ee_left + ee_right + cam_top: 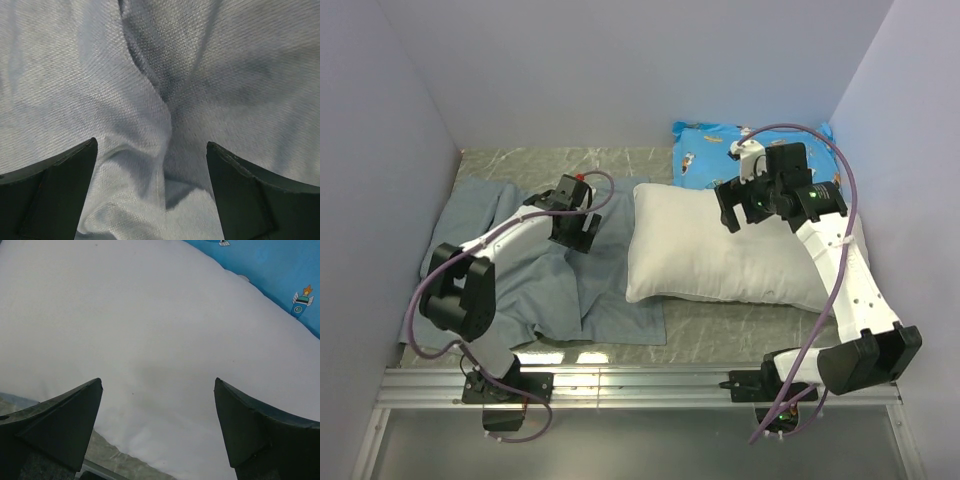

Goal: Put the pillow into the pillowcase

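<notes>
Left end effector (152,150): fingers spread wide, nothing between them, poised low over the pillowcase (550,285). A raised crease (160,100) runs up between the fingers in the wrist view.

Right end effector (159,385): also spread wide and empty, over the upper right part of the pillow (705,255).

Layout:
- The pillowcase lies rumpled, grey-blue face up, on the left half of the worktop (740,330).
- The pillow lies flat on the right half. Its left edge meets the pillowcase's right edge (whether it rests on the cloth there, I cannot tell).
- A blue printed cushion (705,148) sits behind the pillow, touching its far edge.

Status: the pillow is wholly outside the pillowcase, and insertion has not begun.

Risks, as judged from here:
- The pillowcase mouth is not visible in any view. If the left fingers close on the crease, they may catch both layers and pinch the sleeve shut instead of opening it.
- They may instead catch too little cloth, and it slides out on the lift.
- The pillow is puffy, so a shallow pinch from above may take only cover fabric and slip once the weight comes on.
- If the pillow overlaps the pillowcase edge, lifting the cloth drags or tips the pillow.
- Moving the pillow may carry the cushion along with it.
</notes>
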Controlling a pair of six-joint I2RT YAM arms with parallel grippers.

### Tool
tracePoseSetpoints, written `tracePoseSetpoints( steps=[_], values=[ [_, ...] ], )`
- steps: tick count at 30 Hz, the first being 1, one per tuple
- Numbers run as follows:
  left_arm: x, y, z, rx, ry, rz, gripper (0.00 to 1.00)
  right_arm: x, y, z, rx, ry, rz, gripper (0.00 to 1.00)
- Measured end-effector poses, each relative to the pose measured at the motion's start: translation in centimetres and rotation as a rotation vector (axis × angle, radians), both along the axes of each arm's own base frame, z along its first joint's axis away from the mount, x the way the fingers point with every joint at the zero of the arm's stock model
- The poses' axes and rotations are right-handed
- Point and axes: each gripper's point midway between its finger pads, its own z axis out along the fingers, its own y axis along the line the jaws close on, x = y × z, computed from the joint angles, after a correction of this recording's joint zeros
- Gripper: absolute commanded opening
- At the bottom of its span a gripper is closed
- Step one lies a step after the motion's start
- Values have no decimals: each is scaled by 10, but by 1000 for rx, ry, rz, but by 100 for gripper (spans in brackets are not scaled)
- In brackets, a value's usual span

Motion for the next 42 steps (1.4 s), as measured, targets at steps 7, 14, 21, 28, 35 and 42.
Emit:
tracePoseSetpoints(
  steps=[7,14,21,28,35,42],
  values=[
    [1,12,-29,86,54,54,68,-4,5,-9,-55,42,58,100],
    [4,25,-30,139,38,102,20,-1,10,-21,-134,56,102,100],
    [2,39,-2,95,1,140,0,17,12,-37,-219,86,147,100],
    [-1,31,46,-31,-105,114,0,37,32,-40,-240,56,282,100],
    [-10,21,43,-77,-59,77,0,39,63,-28,-202,-16,510,100],
    [-15,15,40,-107,-32,55,0,58,99,-30,-180,-7,679,100]
  ],
)
